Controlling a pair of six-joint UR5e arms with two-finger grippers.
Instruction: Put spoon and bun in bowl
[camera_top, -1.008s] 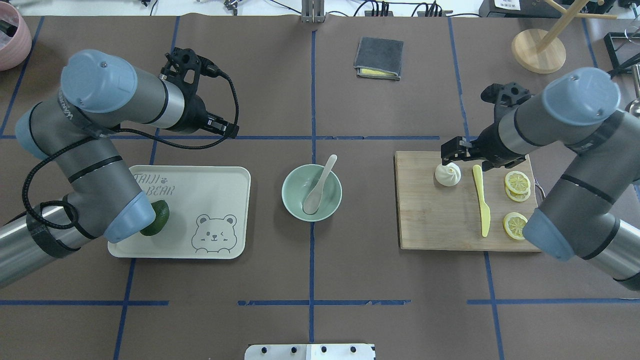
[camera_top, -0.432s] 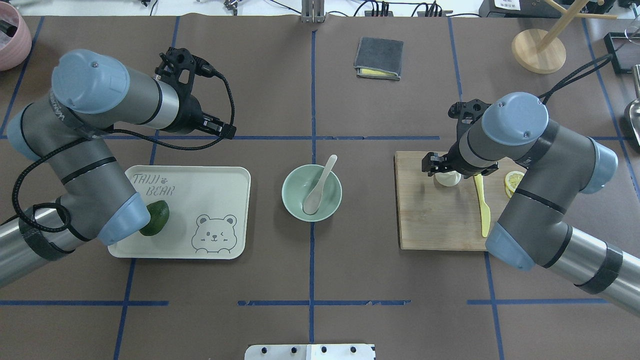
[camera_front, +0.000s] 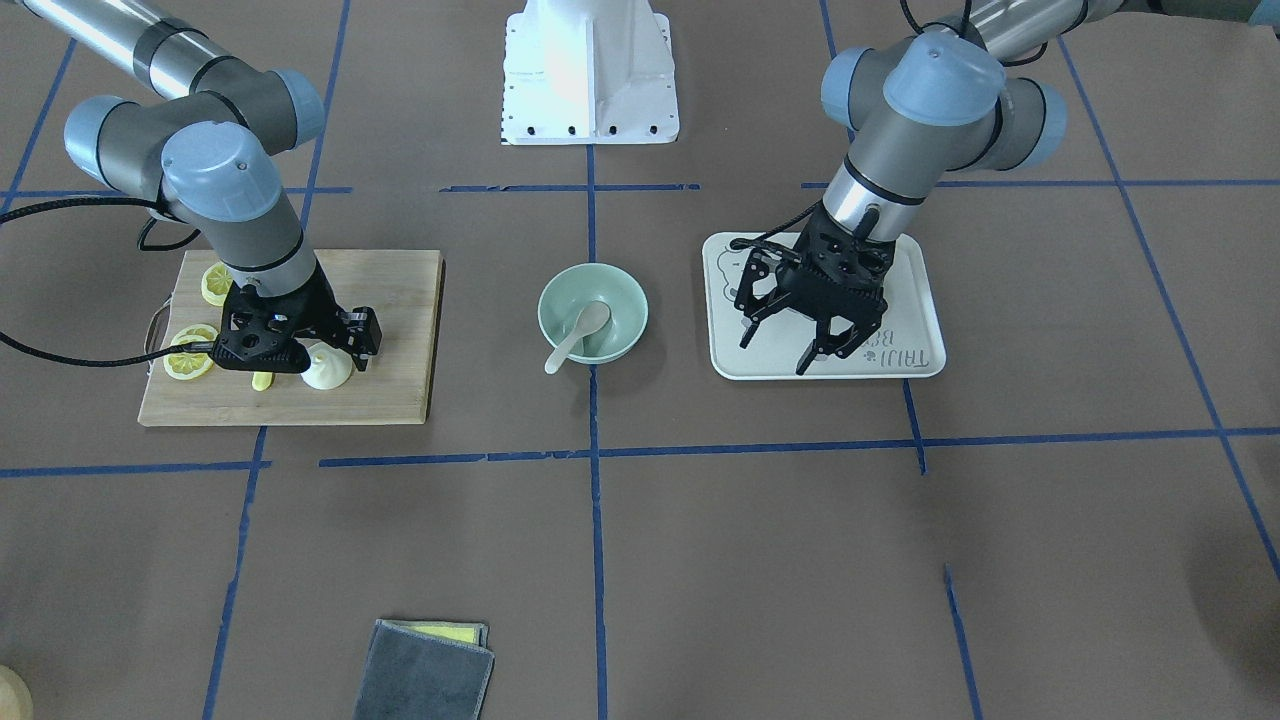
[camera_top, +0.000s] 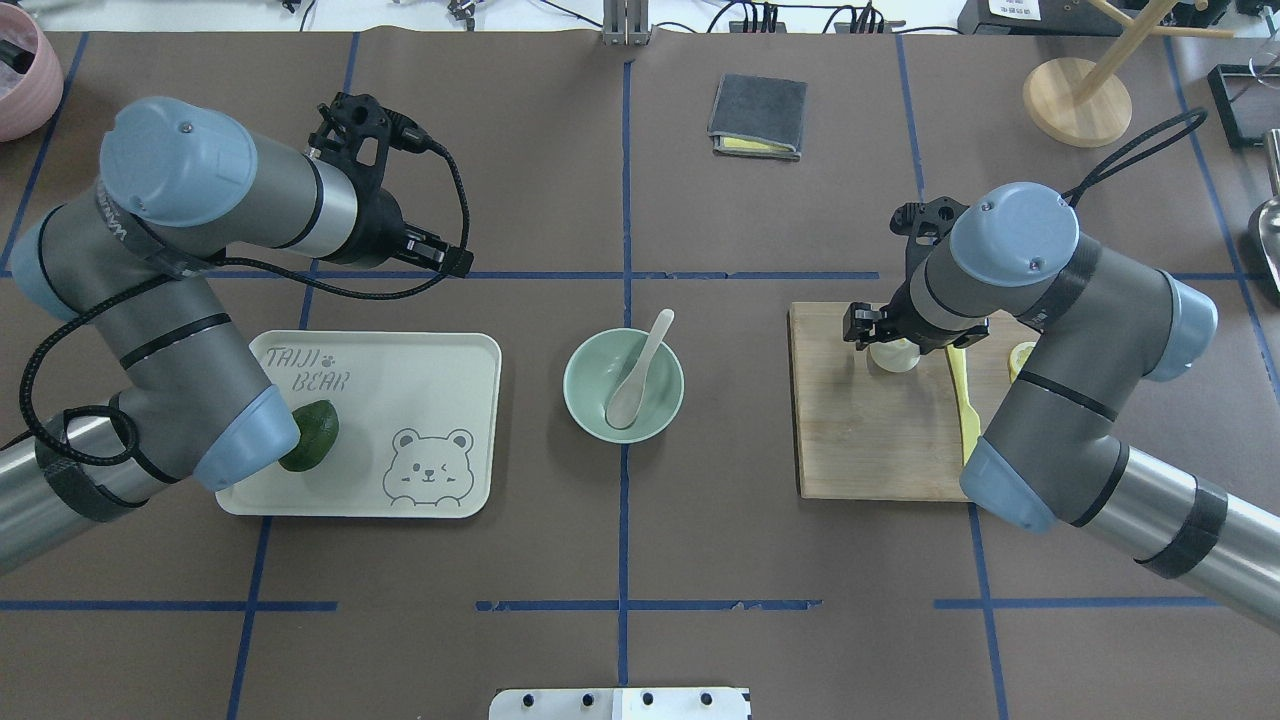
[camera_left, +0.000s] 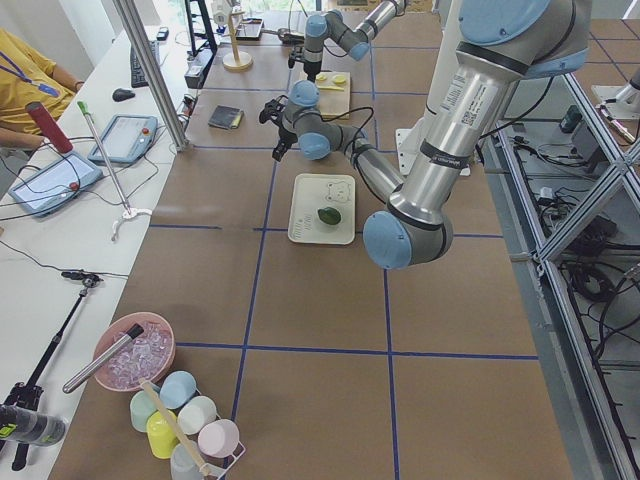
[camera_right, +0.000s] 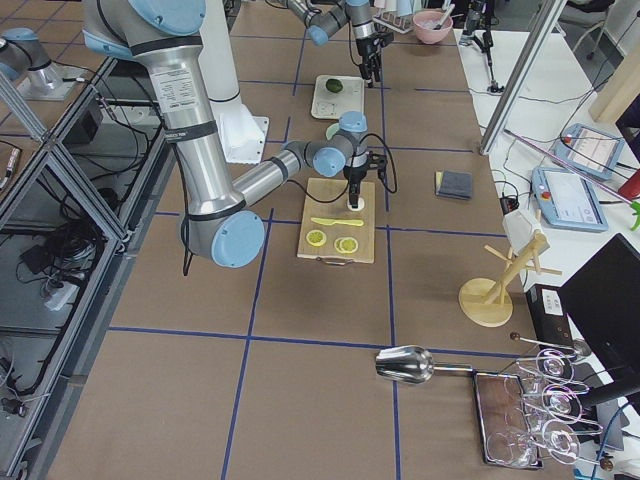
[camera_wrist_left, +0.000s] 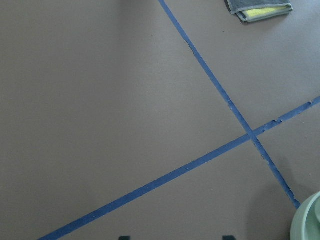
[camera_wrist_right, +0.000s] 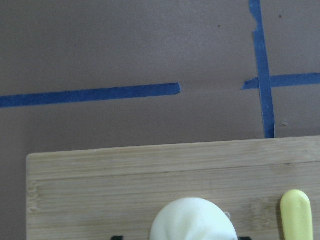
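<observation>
The pale mint-green bowl (camera_top: 586, 368) (camera_front: 625, 300) stands at the table's centre. The cream spoon (camera_top: 641, 366) (camera_front: 577, 334) lies in it, scoop down, handle over the rim. The white bun (camera_top: 893, 356) (camera_front: 327, 371) (camera_wrist_right: 194, 220) sits on the wooden cutting board (camera_top: 860, 440) (camera_front: 390, 290). My right gripper (camera_top: 890, 335) (camera_front: 335, 352) is open and lowered over the bun, with a finger on each side of it. My left gripper (camera_top: 445, 255) (camera_front: 775, 355) is open and empty, held above the table behind the tray.
The cream bear tray (camera_top: 440, 350) (camera_front: 920, 330) holds a green fruit (camera_top: 312, 435). A yellow knife (camera_top: 965, 390) (camera_wrist_right: 296, 212) and lemon slices (camera_front: 190, 352) lie on the board beside the bun. A dark folded cloth (camera_top: 757, 115) and a wooden stand (camera_top: 1077, 100) are at the back.
My right arm has swung in over the board and the gripper has moved left and down around the bun. My left arm has stayed almost still.
</observation>
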